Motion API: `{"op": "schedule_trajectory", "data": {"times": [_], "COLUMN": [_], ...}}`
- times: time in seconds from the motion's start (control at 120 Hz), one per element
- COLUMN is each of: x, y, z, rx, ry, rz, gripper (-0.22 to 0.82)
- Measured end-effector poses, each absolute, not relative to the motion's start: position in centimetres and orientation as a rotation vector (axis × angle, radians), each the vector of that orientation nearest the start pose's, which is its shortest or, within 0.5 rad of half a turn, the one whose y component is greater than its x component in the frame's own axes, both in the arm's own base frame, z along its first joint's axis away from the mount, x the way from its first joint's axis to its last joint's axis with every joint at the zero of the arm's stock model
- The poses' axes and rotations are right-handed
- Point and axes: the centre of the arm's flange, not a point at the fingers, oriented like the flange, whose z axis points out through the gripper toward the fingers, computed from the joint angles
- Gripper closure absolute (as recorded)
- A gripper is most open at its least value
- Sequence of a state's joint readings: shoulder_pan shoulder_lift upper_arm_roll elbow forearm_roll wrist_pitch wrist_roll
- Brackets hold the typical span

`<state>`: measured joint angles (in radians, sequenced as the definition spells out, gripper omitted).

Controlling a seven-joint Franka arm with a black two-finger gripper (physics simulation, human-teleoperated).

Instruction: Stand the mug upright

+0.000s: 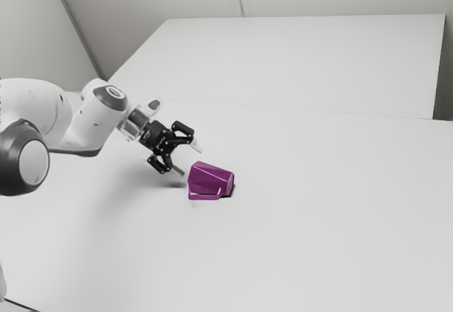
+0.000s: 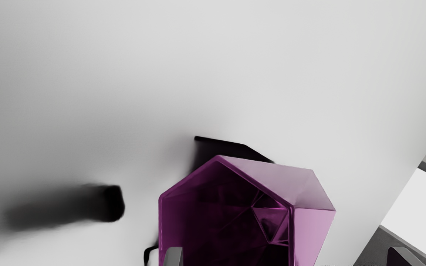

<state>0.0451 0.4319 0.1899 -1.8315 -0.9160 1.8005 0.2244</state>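
Mug (image 1: 210,179) is tipped on the table (image 1: 318,220), clear of edges; its likely stiff, slick wall (image 2: 312,236) is best pinched; hand (image 1: 191,161) is released.

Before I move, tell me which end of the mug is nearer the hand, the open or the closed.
The open end of the mug: its dark inside faces the hand, while the closed end points away, toward the exterior view's right.

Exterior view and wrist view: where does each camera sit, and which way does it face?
Exterior view: beside the arm, looking across the table at gripper and mug; arm enters from the exterior view's left.
Wrist view: on the arm's end, facing the mug's open mouth; fingertips at the bottom edge.
Shared: mug, table, fingertips.
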Motion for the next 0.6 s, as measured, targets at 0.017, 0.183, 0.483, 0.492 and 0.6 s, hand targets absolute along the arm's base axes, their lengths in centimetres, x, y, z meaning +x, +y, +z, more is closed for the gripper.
{"op": "schedule_trajectory", "data": {"times": [0.017,0.183,0.483,0.492,0.6], "x": [60.8,61.2,61.8,61.8,61.9], "y": [6.7,4.9,3.8,3.8,3.6], "z": [29.1,27.9,27.1,27.1,27.3], "rx": [2.249,2.19,2.171,2.173,2.188], "ry": [0.507,0.512,0.525,0.525,0.522], "rz": [-0.282,-0.286,-0.263,-0.262,-0.259], "gripper": [0.0,0.0,0.34,0.36,0.56]}}
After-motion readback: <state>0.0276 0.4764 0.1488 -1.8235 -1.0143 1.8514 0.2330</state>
